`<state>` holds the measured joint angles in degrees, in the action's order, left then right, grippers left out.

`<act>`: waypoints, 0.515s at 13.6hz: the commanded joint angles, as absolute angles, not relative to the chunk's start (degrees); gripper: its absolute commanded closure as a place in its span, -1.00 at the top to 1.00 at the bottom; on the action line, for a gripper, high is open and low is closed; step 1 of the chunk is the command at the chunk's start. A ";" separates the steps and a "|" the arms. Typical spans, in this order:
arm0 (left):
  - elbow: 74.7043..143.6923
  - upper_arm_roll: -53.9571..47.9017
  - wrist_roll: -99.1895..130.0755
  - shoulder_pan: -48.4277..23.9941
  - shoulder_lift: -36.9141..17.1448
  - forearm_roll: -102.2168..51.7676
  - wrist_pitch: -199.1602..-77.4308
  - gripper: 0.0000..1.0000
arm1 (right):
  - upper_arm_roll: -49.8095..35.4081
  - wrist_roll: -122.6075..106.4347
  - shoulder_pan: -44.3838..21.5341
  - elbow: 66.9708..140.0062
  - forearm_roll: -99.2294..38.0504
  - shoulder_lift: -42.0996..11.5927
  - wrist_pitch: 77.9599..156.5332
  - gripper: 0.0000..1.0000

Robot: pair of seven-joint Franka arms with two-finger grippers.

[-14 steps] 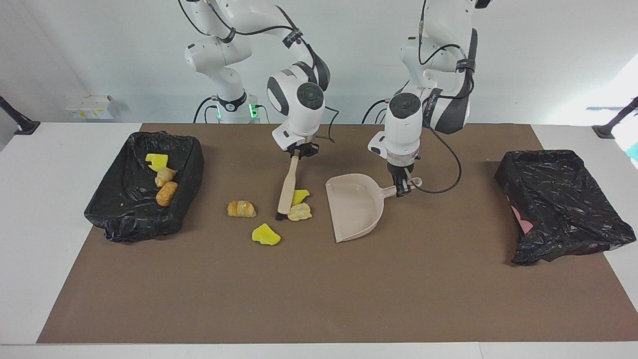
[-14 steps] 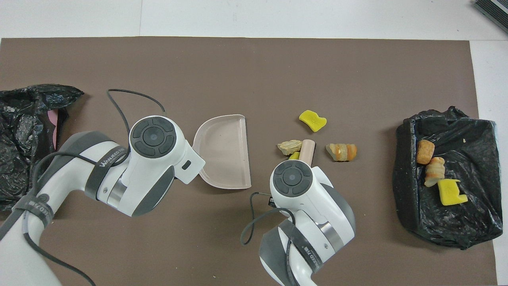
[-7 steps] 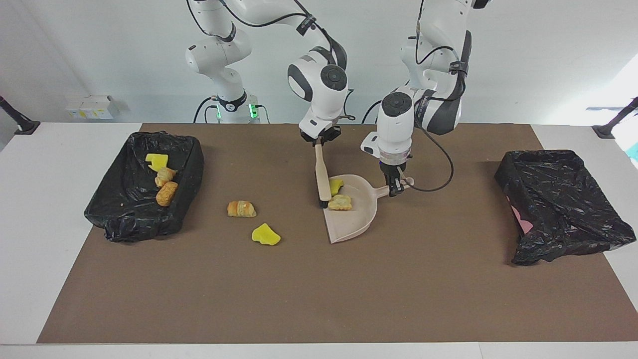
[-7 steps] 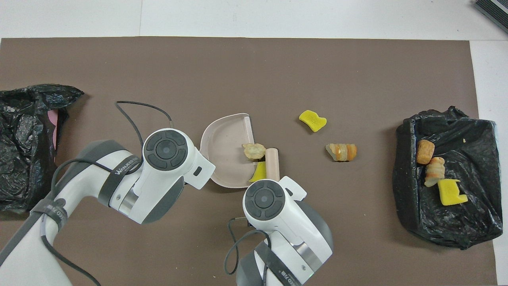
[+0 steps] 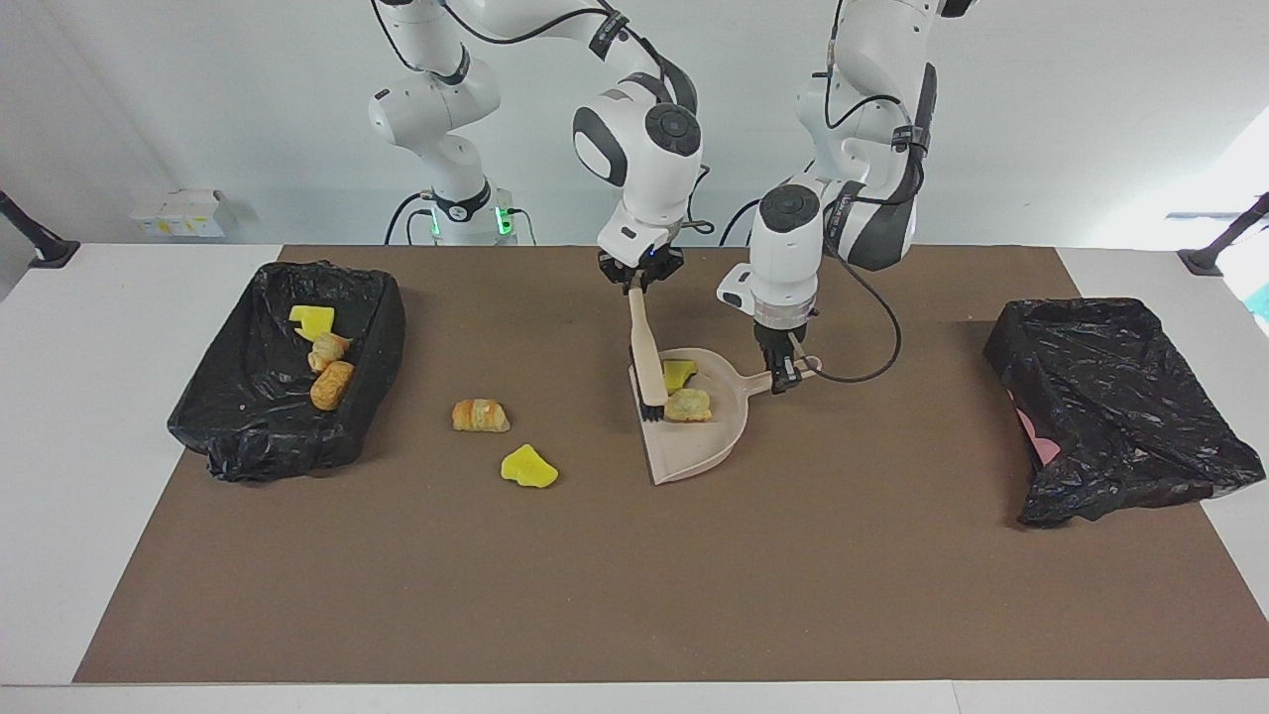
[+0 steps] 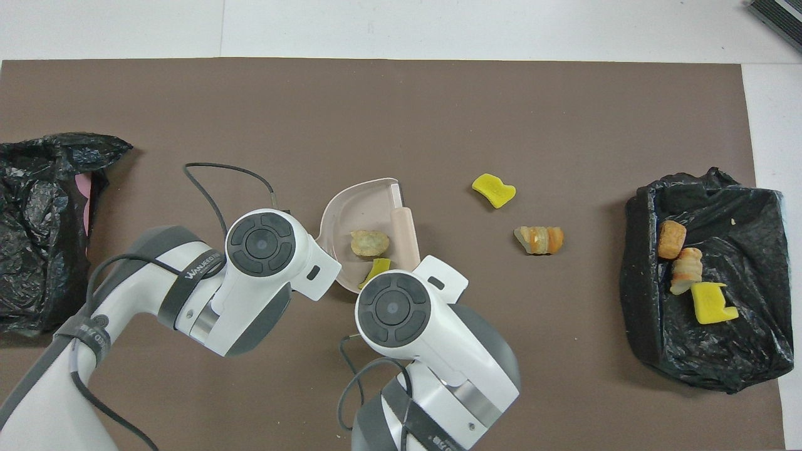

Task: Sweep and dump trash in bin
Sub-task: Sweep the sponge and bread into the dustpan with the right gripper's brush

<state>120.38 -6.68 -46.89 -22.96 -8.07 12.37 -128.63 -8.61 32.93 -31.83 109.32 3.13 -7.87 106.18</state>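
Observation:
My right gripper (image 5: 641, 279) is shut on the top of the beige brush (image 5: 644, 347) (image 6: 404, 233), whose black bristles rest at the mouth of the beige dustpan (image 5: 699, 448) (image 6: 349, 210). My left gripper (image 5: 788, 373) is shut on the dustpan's handle. Two pieces of trash lie in the pan: a yellow chunk (image 5: 679, 374) (image 6: 374, 270) and a tan lump (image 5: 688, 405) (image 6: 369, 243). On the mat, toward the right arm's end, lie a pastry lump (image 5: 480, 416) (image 6: 539, 240) and a yellow chunk (image 5: 528, 467) (image 6: 494, 190). The black-lined bin (image 5: 382, 332) (image 6: 645, 250) holds three scraps.
A second black bag (image 5: 1110, 397) (image 6: 37, 213) with something pink showing at its edge lies at the left arm's end of the brown mat. A cable loops from the left wrist (image 6: 219, 172) over the mat beside the dustpan.
The right gripper carried the brush toward the left arm's end, pushing the yellow chunk and tan lump into the dustpan. The left gripper shifted the pan slightly toward the brush.

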 commanded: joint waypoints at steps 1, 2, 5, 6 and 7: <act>122.26 -6.15 -46.23 -23.47 -7.12 12.92 -130.87 -1.00 | -8.88 26.91 -27.09 106.61 6.15 -9.32 104.07 -1.00; 122.26 -6.07 -46.23 -23.47 -7.12 12.92 -130.87 -1.00 | -8.79 26.46 -25.59 106.70 7.89 -9.40 103.63 -1.00; 122.26 -6.06 -45.88 -23.47 -7.12 12.92 -130.87 -1.00 | -8.79 27.24 -21.54 106.96 12.56 -10.28 101.09 -1.00; 122.26 -6.06 -45.70 -23.47 -7.12 12.92 -130.87 -1.00 | -8.53 27.42 -20.66 106.96 13.79 -10.28 99.77 -1.00; 122.26 -6.06 -45.62 -23.55 -7.12 12.92 -130.87 -1.00 | -8.61 28.03 -19.52 107.22 15.63 -10.28 98.97 -1.00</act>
